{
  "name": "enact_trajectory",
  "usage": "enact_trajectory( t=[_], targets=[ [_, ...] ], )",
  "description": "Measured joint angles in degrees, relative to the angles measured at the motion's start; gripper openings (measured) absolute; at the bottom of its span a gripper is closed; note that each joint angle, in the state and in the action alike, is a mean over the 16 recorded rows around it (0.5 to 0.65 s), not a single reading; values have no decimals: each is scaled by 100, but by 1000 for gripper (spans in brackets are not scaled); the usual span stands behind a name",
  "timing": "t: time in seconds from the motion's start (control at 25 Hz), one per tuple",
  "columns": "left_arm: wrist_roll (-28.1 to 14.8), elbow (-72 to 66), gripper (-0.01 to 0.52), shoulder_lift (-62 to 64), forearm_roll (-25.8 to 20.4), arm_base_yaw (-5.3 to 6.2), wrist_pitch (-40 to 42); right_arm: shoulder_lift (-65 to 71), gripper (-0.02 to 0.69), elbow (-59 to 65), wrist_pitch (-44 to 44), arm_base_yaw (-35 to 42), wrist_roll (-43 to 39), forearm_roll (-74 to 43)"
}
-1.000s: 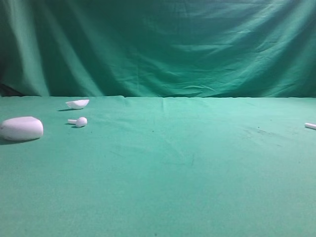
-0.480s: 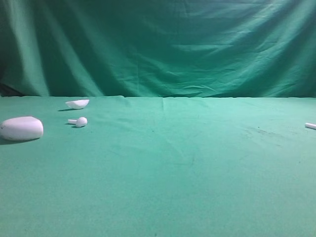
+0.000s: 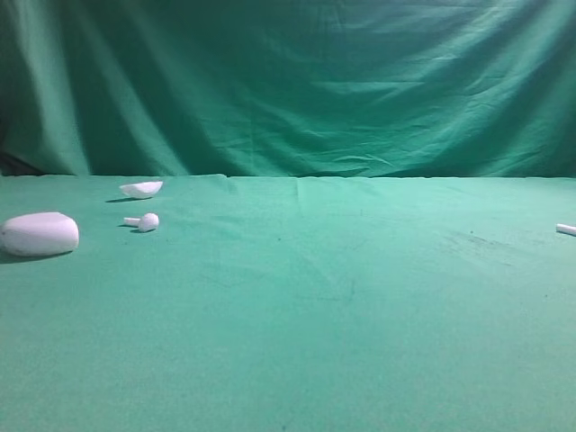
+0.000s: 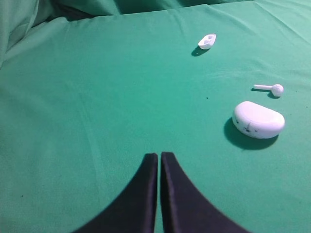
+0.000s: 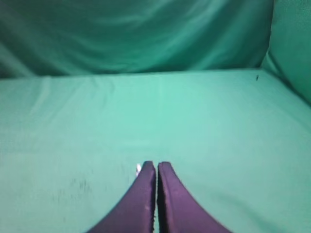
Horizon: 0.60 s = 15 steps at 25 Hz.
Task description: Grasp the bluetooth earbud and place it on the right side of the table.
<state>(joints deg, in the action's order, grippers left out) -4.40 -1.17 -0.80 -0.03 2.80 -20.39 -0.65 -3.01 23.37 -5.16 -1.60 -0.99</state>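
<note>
You have an earbud [image 3: 565, 229] lying at the far right edge of the table [image 3: 360, 297], only partly in frame, so I cannot confirm its markings. On that evidence I judge the placement done, or nearly so.

The second earbud [image 3: 144, 221] lies at the left, near the oval case [image 3: 39, 234] and a small white shell piece [image 3: 142, 189].

Your left gripper [image 4: 159, 158] has its jaws pressed together on nothing, hanging above bare cloth. Your right gripper [image 5: 156, 167] is likewise closed and empty, with a small white speck [image 5: 138, 168] just beside its tip. Nothing is held. What remains, in my judgement, is verification only.
</note>
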Motion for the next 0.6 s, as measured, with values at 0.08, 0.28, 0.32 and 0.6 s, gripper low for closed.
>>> enact_trajectory(
  t=[0.08,0.28,0.32,0.6],
  targets=[
    [0,0,0,0,0,0,0,-1,0,185,-58,14,-4,0],
    [0,0,0,0,-1,0,0,-1,0,425,-87,18,-14,0],
    [0,0,0,0,-1,0,0,-1,0,443,-87,18,-17,0],
    [0,0,0,0,0,0,0,-1,0,455,-86,18,-32,0]
  ],
)
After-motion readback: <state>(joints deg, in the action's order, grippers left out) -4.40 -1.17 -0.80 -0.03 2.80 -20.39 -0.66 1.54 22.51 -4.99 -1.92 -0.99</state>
